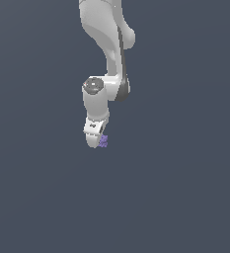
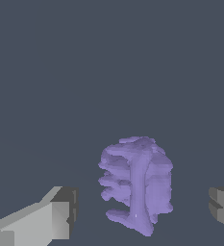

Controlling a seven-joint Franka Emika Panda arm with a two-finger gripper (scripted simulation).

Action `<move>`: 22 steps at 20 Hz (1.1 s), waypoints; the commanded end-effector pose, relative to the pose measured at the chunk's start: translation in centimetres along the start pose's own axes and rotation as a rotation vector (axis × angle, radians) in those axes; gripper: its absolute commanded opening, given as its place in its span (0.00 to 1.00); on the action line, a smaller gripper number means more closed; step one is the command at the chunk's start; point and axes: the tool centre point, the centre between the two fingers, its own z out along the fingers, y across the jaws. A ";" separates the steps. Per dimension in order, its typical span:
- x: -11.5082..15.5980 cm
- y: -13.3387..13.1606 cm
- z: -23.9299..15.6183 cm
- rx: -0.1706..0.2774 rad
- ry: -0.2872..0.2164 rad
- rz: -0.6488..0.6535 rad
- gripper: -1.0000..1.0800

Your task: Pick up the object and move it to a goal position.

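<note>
The object point(image 2: 137, 185) is a small lumpy lavender blob, seen close up in the wrist view between my two fingers. One grey fingertip point(image 2: 63, 211) stands well clear of it on one side, and the other fingertip point(image 2: 223, 205) stands apart from it at the frame's edge. My gripper point(image 2: 142, 211) is open around the object, touching it on neither side. In the exterior view the white gripper point(image 1: 95, 141) points downward from the arm, and the object point(image 1: 103, 142) peeks out at its tip on the exterior view's right side, partly hidden by the hand.
A flat, uniform dark grey-blue surface point(image 1: 185, 197) fills both views. The white arm point(image 1: 106, 44) comes down from the top of the exterior view.
</note>
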 end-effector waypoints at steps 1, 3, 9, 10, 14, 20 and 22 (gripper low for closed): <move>0.0 -0.1 1.1 0.001 0.000 -0.001 0.96; 0.0 -0.1 2.1 0.001 0.000 -0.002 0.96; 0.0 -0.1 3.9 0.001 0.000 -0.004 0.96; 0.0 -0.1 4.0 0.001 0.000 -0.004 0.96; 0.0 -0.1 4.0 0.001 0.000 -0.004 0.00; 0.0 -0.1 4.0 0.001 0.000 -0.004 0.00; 0.0 0.0 3.9 0.000 0.000 -0.004 0.00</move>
